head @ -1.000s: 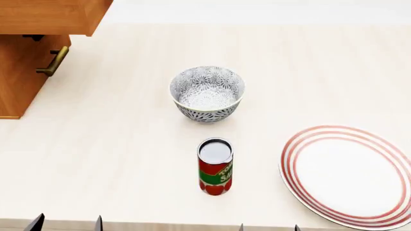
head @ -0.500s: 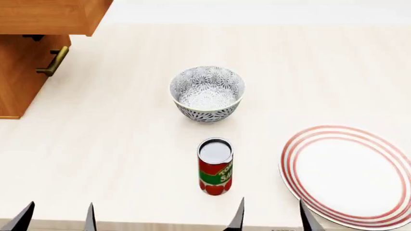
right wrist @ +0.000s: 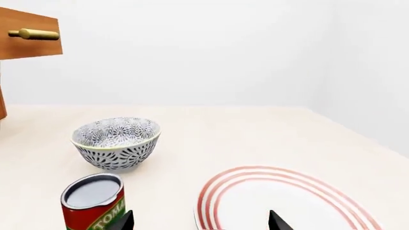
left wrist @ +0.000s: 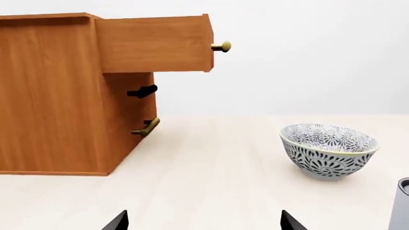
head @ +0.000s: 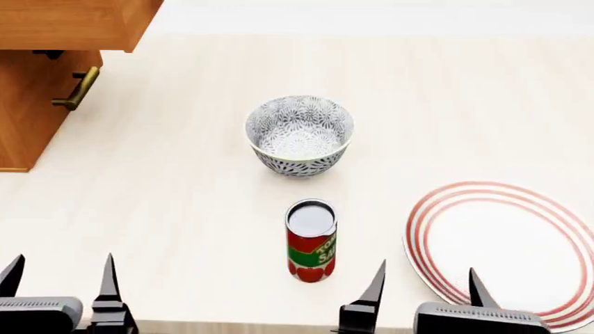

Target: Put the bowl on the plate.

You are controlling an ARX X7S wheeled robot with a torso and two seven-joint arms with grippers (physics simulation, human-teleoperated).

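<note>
Nothing has been done yet. The bowl (head: pixel 299 135) is sat on the table (head: pixel 186 195), well apart from the plate (head: pixel 506 254) (a red can (head: pixel 310 240) stands in front of the bowl). Both the left gripper (head: pixel 60 278) and right gripper (head: pixel 425 285) are spread wide, holding nothing.

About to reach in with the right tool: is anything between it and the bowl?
Yes. The red can stands upright between the right tool and the bowl, slightly toward the left. From bowl to plate, nothing visible lies in the way.
</note>
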